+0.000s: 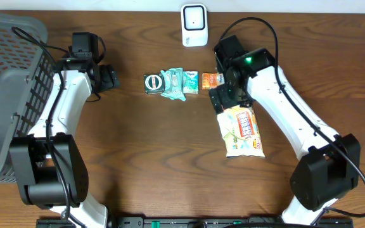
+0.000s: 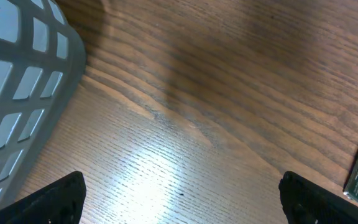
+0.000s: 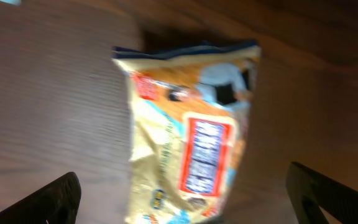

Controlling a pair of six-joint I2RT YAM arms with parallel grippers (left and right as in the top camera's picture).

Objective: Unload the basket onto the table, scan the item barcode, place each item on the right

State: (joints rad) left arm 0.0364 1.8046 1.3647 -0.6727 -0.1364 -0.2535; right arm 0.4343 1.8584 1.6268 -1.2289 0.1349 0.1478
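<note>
Overhead, bench [image 1: 138,158]: brown wood-grain surface that carries every object named below.
Overhead, scanner [image 1: 194,25]: white unit standing at the far edge, well apart from the task's item.
Overhead, snack bag [image 1: 241,130]: the item to be scanned. It lies flat on the bench right of centre, printed face up, with no barcode showing.
Overhead, right pincer [image 1: 222,102]: positioned at the bag's upper end. Whether it touches the film or hangs just above it cannot be told from this view.
Overhead, small goods: a dark tin [image 1: 152,83], teal packets [image 1: 175,84] and an orange packet [image 1: 211,80] form a row between the two arms.
Overhead, left pincer [image 1: 111,77]: near the grey basket [image 1: 5,95] and apart from all the goods.
Left wrist, fingers [image 2: 55,199]: set wide at the lower corners, with only bare bench between them. The basket wall is at left, and a dark green edge, probably the tin, is at far right.
Right wrist, fingers [image 3: 51,199]: spread wide, one at each lower corner. The snack bag, blurred, lies between and beyond them, ungripped.
Step in hand (judged): approach to the snack bag, before any grasp.
Next move (judged): the right pincer must close on the bag's near end and lift it. The bag must then be turned so the hidden barcode, presumably on the underside, faces the scanner.
Handling (judged): the film looks slack and may fold or slip, so a hold on the sealed edge seems wise.
</note>
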